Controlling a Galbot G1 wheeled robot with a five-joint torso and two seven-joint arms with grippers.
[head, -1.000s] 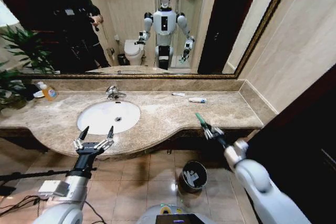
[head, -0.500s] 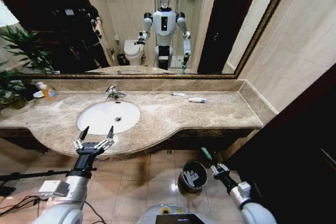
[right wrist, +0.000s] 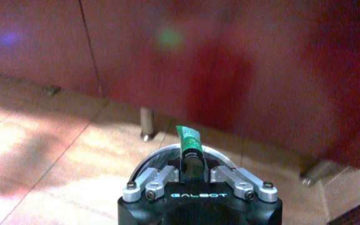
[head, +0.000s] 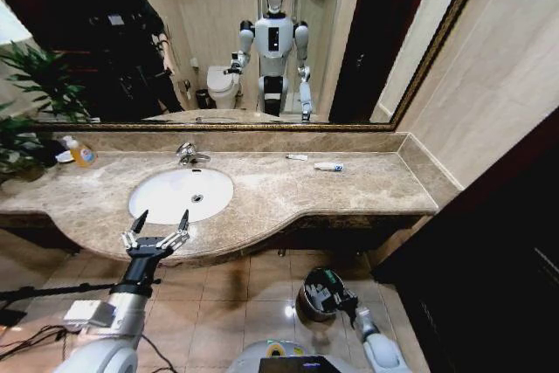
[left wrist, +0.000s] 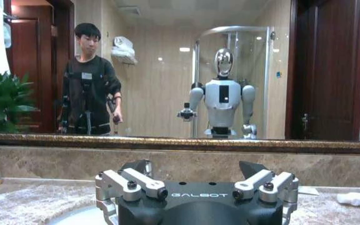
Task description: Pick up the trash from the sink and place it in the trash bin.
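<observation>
So your right tool (right wrist: 191, 169) is clamped on the green piece (right wrist: 188, 140) and is down low at the trash bin (head: 307, 301), which stands on the floor in front of the table (head: 367, 183). From the head view the tool (head: 336, 296) sits right at the bin's far-right rim, so I'd say the drop mostly hinges on whether the piece is over the opening or past the edge. The right wrist view helps there: the green piece sticks straight out past the fingertips, long axis in line with the tool, and the bin's shiny rim (right wrist: 219, 151) curves just beneath it. Looks to me like it's over the mouth, but only barely. Nudge inward before letting go if you can.

Your left tool (head: 156, 231) is parked with its fingers spread apart, hovering at the table's front edge just in front of the sink (head: 153, 204), so that's the arm nearer the basin. The left wrist view catches a white tube (left wrist: 359, 199) lying on the table off to the side, long axis roughly along the back wall. The head view shows it too (head: 328, 166), next to a flat white packet (head: 297, 157), both well apart from the basin.
</observation>
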